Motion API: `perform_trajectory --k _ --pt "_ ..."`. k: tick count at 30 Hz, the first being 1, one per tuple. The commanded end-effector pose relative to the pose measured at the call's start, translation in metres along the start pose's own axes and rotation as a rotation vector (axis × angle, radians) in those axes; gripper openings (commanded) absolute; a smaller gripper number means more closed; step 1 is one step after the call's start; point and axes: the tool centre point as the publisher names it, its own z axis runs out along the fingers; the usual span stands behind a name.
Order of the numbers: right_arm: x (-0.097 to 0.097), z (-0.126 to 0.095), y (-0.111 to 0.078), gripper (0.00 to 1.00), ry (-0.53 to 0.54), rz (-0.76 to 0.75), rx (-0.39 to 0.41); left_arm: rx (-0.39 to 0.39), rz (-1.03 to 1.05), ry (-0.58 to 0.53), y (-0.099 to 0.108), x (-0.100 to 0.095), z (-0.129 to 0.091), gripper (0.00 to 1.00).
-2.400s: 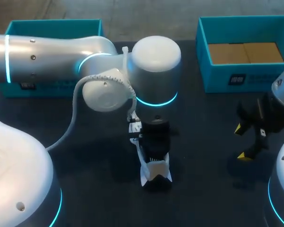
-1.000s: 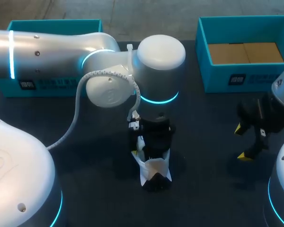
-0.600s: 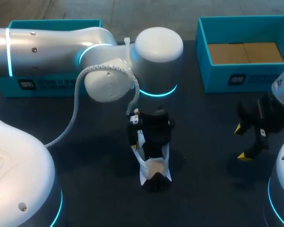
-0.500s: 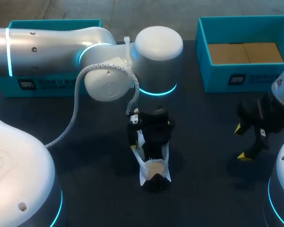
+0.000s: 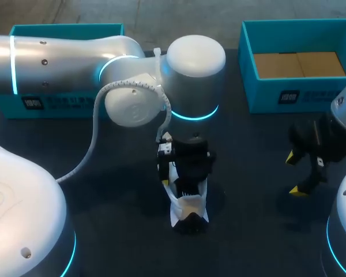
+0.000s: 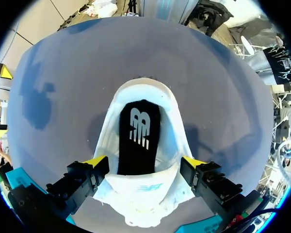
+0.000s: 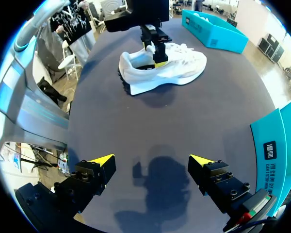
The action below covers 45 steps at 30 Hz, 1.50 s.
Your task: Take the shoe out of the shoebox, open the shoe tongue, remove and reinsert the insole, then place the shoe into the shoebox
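Observation:
A white shoe [image 5: 188,208] stands on the dark table at the middle, its black insole [image 6: 138,136] showing through the opening. My left gripper [image 5: 184,178] hangs directly over it. In the left wrist view that gripper [image 6: 144,163] is open, one yellow-tipped finger on each side of the shoe [image 6: 145,194] by the tongue, not pinching it. The right wrist view shows the shoe [image 7: 174,70] ahead on its sole, with my left gripper [image 7: 155,48] above its opening. My right gripper [image 5: 301,172] [image 7: 151,160] is open and empty over bare table at the right.
A teal shoebox [image 5: 277,95] with a brown cardboard floor stands at the back right. A second teal box [image 5: 63,29] sits at the back left, mostly hidden by my left arm. Dark table surface surrounds the shoe.
My left gripper has shifted slightly above the shoe's opening and is now open. The shoe and my right arm have not moved.

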Motion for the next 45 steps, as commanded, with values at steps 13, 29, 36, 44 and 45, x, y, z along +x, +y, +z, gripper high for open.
perform_trajectory --k 13,29,36,44,45 --pt "0.002 0.000 0.000 1.00 -0.003 0.000 0.000 -0.017 -0.013 0.001 0.009 0.005 -0.009 1.00" --pt "0.002 0.000 0.000 1.00 -0.003 0.000 0.000 -0.066 -0.053 -0.014 0.034 0.007 -0.033 1.00" --pt "0.002 0.000 0.000 1.00 -0.003 0.000 0.000 -0.087 -0.069 -0.038 0.049 0.015 -0.063 1.00" --pt "0.002 0.000 0.000 1.00 -0.003 0.000 0.000 -0.057 -0.066 -0.048 0.059 0.024 -0.089 1.00" --pt "0.002 0.000 0.000 1.00 -0.003 0.000 0.000 -0.048 -0.062 -0.050 0.061 0.024 -0.090 1.00"
